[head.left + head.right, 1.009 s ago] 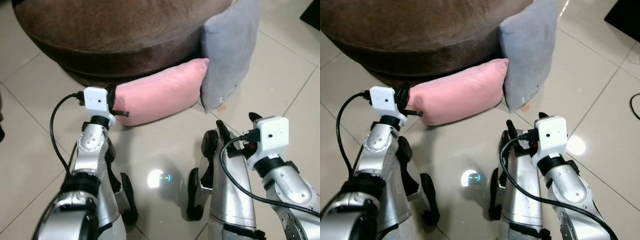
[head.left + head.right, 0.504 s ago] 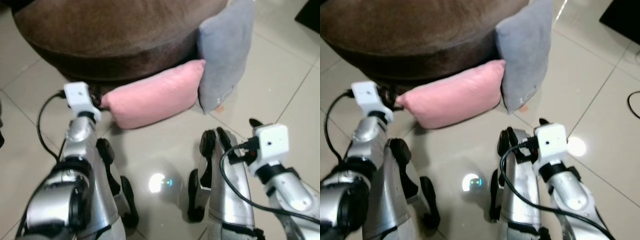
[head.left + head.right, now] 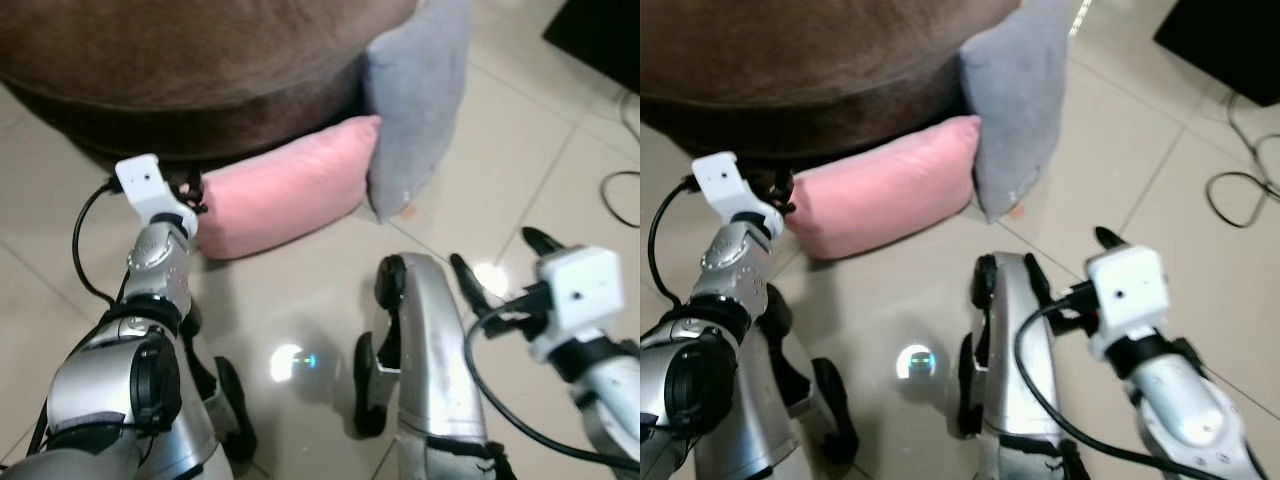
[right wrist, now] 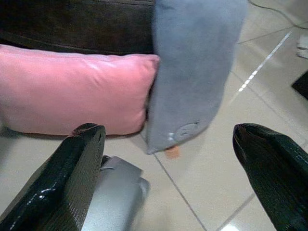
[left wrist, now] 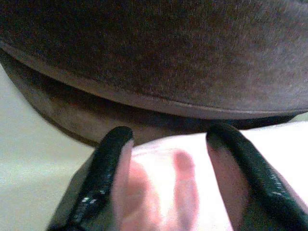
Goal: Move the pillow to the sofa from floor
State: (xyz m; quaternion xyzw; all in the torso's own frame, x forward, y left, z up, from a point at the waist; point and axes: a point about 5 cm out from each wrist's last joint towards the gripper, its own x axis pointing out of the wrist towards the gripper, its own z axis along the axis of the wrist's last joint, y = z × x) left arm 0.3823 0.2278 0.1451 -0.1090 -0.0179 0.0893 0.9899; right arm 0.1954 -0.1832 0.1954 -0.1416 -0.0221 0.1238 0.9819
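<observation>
Left pincer (image 5: 163,144) sat spread around the pink pillow's (image 3: 280,195) end, right pincer (image 4: 168,159) wide apart. Thin corner grab could've slipped, dragging the grey pillow (image 3: 415,100) along.

Two pillows on the floor: one pink pillow (image 3: 285,190), one grey pillow (image 3: 415,95). One brown sofa (image 3: 190,60). Two end effectors: left end effector (image 5: 166,180), right end effector (image 4: 171,180). One black cable (image 3: 1232,180) on the floor tiles.
</observation>
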